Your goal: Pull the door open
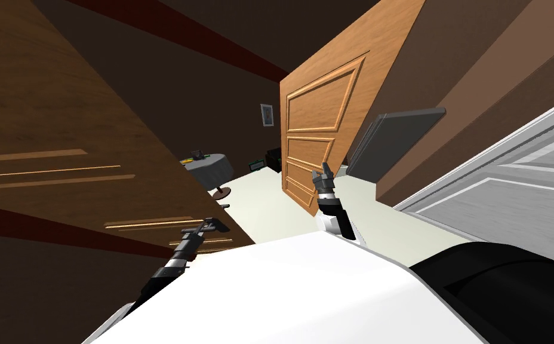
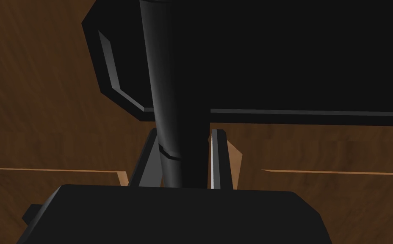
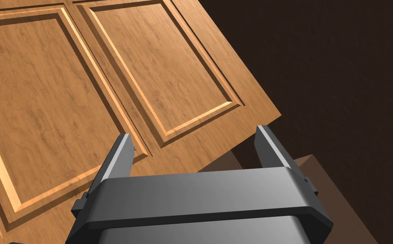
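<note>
The dark brown wooden door stands close on my left, swung ajar, and its free edge slants down to the pale floor. Its black lever handle sits near that edge. My left gripper is shut on the handle. In the left wrist view both fingers press the sides of the dark handle bar, with the brown door face behind. My right gripper is raised in front of me, open and empty, and faces a light wood panelled door.
Beyond the gap is a room with a pale floor and a round grey-draped table. A light wood panelled door stands open ahead. A grey flat panel leans to its right. A white panelled door lies at the far right.
</note>
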Tool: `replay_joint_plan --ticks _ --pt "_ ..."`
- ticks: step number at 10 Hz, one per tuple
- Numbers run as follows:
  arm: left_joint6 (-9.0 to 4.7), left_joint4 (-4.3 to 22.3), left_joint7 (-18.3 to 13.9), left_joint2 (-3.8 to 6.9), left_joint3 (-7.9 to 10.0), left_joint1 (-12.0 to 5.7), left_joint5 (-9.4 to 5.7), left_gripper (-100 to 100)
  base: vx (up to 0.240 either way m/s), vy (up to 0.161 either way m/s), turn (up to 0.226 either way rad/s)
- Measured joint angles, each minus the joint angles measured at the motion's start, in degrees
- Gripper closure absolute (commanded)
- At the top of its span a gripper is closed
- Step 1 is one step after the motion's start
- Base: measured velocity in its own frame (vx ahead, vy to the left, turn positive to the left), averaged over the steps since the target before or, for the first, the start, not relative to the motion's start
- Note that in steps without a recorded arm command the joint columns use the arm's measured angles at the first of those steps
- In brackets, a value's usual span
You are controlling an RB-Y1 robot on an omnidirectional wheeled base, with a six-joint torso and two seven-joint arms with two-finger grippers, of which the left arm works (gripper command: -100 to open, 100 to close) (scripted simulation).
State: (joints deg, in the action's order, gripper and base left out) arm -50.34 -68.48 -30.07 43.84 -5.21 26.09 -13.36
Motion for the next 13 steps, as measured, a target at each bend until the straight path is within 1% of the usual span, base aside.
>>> replay_joint_plan --ticks 1,2,4,6,7,8,9,10,11,12,13 --pt "-0.14 0.07 -0.06 0.04 -0.07 0.13 0.03 100 0.012 0.010 -0.004" --pt "-0.86 0.41 -0.04 0.13 -0.25 0.43 0.16 100 0.030 0.015 -0.001" --pt "-2.97 0.45 -0.17 0.68 -0.57 1.79 0.36 100 0.023 0.022 -0.004" --pt "-5.95 1.50 -0.40 1.26 -1.15 2.68 0.75 100 0.017 0.028 -0.005" --pt "-7.50 1.63 -0.51 1.69 -1.36 3.69 0.91 100 0.002 0.022 0.014" --pt "-8.40 1.67 -0.47 1.76 -1.54 4.14 1.03 100 -0.006 0.019 0.002" --pt "-9.64 2.36 -0.50 1.91 -1.85 4.29 1.23 100 -0.014 0.040 -0.005" --pt "-11.52 3.37 -0.55 2.07 -2.24 4.72 1.51 100 -0.021 0.042 0.005" --pt "-13.32 4.04 -0.84 2.62 -2.66 5.38 1.75 100 -0.019 0.048 0.004" --pt "-14.70 3.62 -0.87 3.11 -2.82 6.87 1.87 100 -0.022 0.036 0.025" --pt "-15.82 3.95 -0.82 3.12 -3.12 7.13 2.07 100 -0.024 0.031 0.002"
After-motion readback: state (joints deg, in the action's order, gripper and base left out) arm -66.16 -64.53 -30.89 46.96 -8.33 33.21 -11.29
